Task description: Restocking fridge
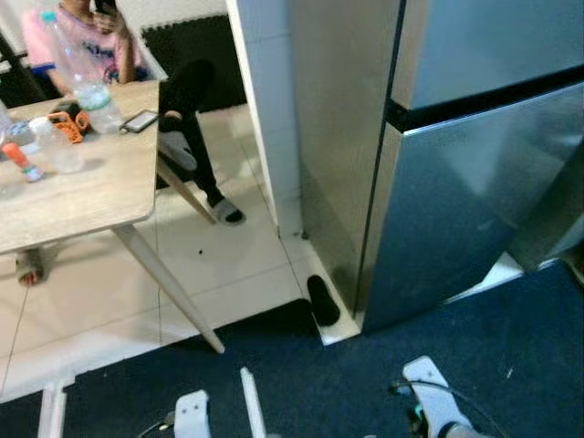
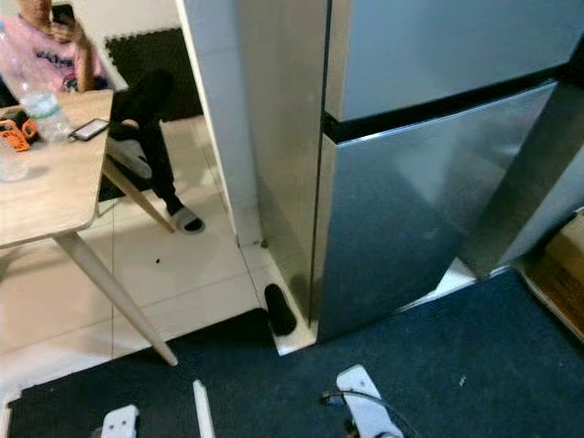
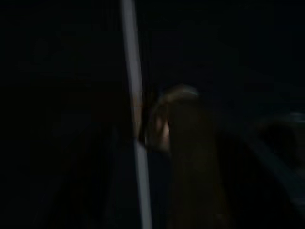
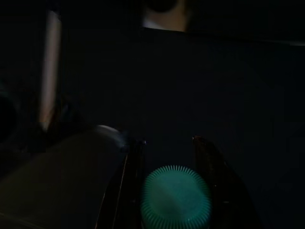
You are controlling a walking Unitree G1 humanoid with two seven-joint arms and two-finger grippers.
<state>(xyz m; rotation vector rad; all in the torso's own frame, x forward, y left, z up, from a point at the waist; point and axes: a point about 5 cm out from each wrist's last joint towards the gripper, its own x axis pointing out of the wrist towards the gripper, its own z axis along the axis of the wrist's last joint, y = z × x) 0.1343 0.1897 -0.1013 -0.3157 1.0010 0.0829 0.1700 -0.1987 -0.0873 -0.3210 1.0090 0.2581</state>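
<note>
My stance before the fridge point(image 1: 474, 192), both doors closed. I stand on the dark blue carpet point(image 2: 474, 365) with the steel fridge ahead and to my right, beside the white tiled pillar point(image 1: 265, 109).

My right pincer point(image 4: 176, 157) hangs low at my side, clenched on a bottle with a green ribbed cap point(image 4: 176, 198); the cap sits between the two fingers, though the wrist view is dark and the bottle's body below the cap cannot be made out. My left pincer: its wrist view is too dark to say whether it is released or clenched, so I cannot tell, and I judge that arm idle.

To my left, the wooden tabletop point(image 1: 100, 196) carries a clear water bottle point(image 1: 82, 73), smaller bottles, an orange-and-black object and a phone point(image 1: 140, 119). A seated person point(image 1: 91, 36) is behind it. A black slipper point(image 1: 322, 299) lies on the tile at the fridge's foot.

Progress, as I judge it: early. One bottle is in hand for stocking, but no door is open yet. Left to do: open a door, set the bottle inside, and probably fetch the bottles on the tabletop.
</note>
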